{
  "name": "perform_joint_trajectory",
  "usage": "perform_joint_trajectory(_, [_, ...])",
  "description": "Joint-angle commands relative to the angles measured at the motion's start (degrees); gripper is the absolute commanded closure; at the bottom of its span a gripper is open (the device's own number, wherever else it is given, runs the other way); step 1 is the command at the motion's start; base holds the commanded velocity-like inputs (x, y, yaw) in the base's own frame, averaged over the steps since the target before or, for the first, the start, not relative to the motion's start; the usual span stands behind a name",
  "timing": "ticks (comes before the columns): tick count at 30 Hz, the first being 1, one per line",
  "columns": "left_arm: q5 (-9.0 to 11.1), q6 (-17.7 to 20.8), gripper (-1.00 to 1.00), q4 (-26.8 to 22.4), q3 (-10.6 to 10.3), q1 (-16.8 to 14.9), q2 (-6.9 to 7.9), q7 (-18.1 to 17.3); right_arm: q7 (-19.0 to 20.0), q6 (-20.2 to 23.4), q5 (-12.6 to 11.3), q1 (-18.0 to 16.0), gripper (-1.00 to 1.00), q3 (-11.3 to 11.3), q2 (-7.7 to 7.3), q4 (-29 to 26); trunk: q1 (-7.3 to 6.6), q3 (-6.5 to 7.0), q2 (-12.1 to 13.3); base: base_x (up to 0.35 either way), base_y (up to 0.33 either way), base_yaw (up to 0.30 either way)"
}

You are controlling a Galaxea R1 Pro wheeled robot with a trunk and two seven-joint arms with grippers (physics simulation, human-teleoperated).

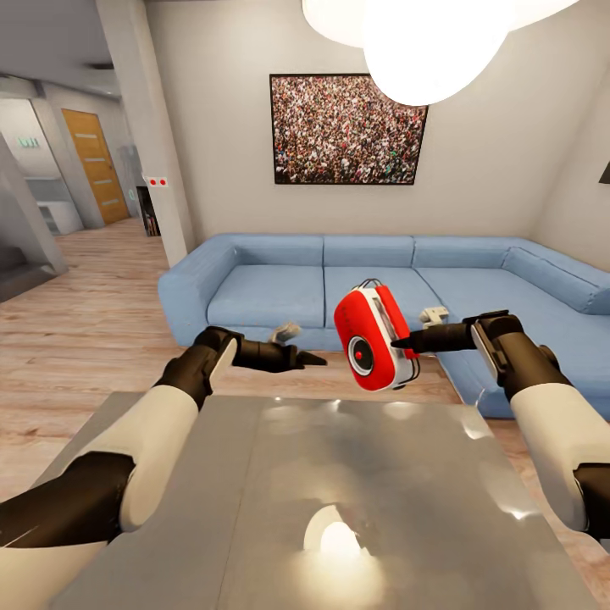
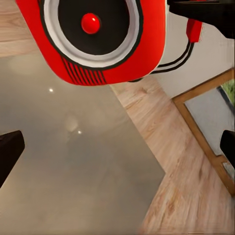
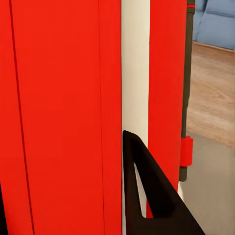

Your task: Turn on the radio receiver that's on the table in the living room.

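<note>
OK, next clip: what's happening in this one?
A two-armed robot stands at a glossy grey table in a living room with a blue sofa. Its right gripper holds the red radio receiver up in the air above the table's far edge, tilted, dial facing the camera. The dial's centre is red. The left gripper hovers open beside the radio, not touching it.
</note>
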Motion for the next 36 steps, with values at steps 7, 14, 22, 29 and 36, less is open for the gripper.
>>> perform_joint_trajectory(7, [0.0, 0.6, -1.0, -2.3, -1.2, 0.0, -0.14, -1.8, 0.0, -0.6, -0.5, 0.0, 1.0, 0.0, -0.27, 0.0, 0.0, 0.0, 0.0, 0.0, 0.0, 0.0])
perform_joint_trajectory(14, [-0.1, 4.4, -1.0, -7.1, -1.2, 0.0, 0.31, -3.3, 0.1, -0.7, -0.5, 0.0, 1.0, 0.0, -0.28, 0.1, 0.0, 0.0, 0.0, 0.0, 0.0, 0.0])
perform_joint_trajectory(22, [-0.1, 5.2, -1.0, -8.4, -1.3, 0.0, 0.6, -3.4, 0.1, -0.7, -0.5, 0.0, 1.0, 0.0, -0.28, 0.1, 0.0, 0.0, 0.0, 0.0, 0.0, 0.0])
perform_joint_trajectory(29, [-0.1, 5.3, -1.0, -8.5, -1.3, 0.0, 0.65, -3.4, 0.2, -0.7, -0.6, 0.0, 1.0, 0.0, -0.28, 0.1, 0.0, 0.0, 0.0, 0.0, 0.0, 0.0])
perform_joint_trajectory(36, [-0.1, 5.3, -1.0, -8.4, -1.3, 0.0, 1.39, -3.4, 0.3, -0.8, -0.6, 0.0, 1.0, 0.0, -0.35, 0.1, 0.0, 0.0, 0.0, 0.0, 0.0, 0.0])
